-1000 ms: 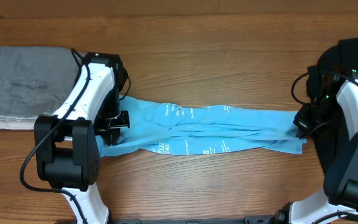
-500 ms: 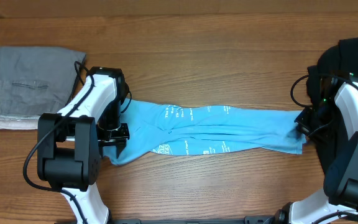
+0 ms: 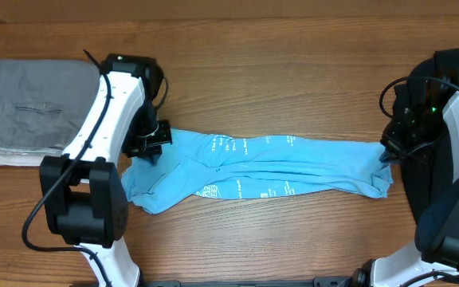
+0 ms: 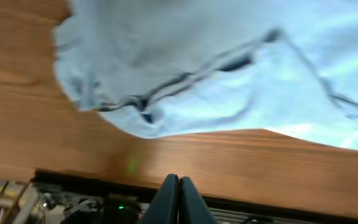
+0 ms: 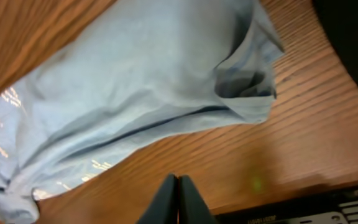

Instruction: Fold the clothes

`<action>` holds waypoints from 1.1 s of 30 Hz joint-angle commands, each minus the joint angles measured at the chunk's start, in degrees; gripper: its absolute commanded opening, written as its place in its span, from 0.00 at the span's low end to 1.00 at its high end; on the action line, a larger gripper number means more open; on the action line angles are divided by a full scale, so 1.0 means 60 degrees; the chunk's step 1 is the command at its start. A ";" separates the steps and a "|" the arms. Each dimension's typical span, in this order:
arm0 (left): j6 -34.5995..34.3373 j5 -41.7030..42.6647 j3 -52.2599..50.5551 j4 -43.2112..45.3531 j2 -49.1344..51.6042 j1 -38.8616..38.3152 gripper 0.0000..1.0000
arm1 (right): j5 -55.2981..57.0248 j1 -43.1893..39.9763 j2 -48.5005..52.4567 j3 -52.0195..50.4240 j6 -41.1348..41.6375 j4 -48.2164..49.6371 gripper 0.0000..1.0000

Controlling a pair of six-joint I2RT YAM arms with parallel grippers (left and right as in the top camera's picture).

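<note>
A light blue T-shirt (image 3: 293, 163) with small white print lies stretched into a long rumpled band across the table. My left gripper (image 3: 151, 150) hovers at its left end, shut and empty. In the left wrist view the closed fingers (image 4: 179, 190) point at bare wood just off the shirt's edge (image 4: 229, 62). At the shirt's right end my right gripper (image 3: 386, 151) is shut on nothing too. Its fingertips (image 5: 178, 186) sit over wood below the bunched corner of the shirt (image 5: 135, 93).
A folded grey garment (image 3: 30, 112) lies at the table's far left, just beside the left arm. The wooden table (image 3: 293, 72) shows bare wood behind and in front of the shirt. Both arm bases stand at the near edge.
Both grippers let go of the shirt's ends and shut again empty. The left gripper moved back toward the far side; the shirt's left end now lies slack and wider.
</note>
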 commanded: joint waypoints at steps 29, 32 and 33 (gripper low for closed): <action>-0.0106 -0.0667 -0.2954 0.5989 0.0616 -0.0084 0.05 | -0.0135 0.0911 0.0616 -0.3504 0.1373 0.5588 0.04; 0.0029 -0.0750 -0.2954 0.6408 0.1031 -0.0069 0.04 | -0.0080 0.1009 0.0831 -0.3504 0.1373 0.5978 0.04; 0.0018 -0.0852 -0.2954 0.6546 0.1162 -0.0033 0.04 | -0.0047 0.1038 0.0914 -0.3504 0.1373 0.6087 0.04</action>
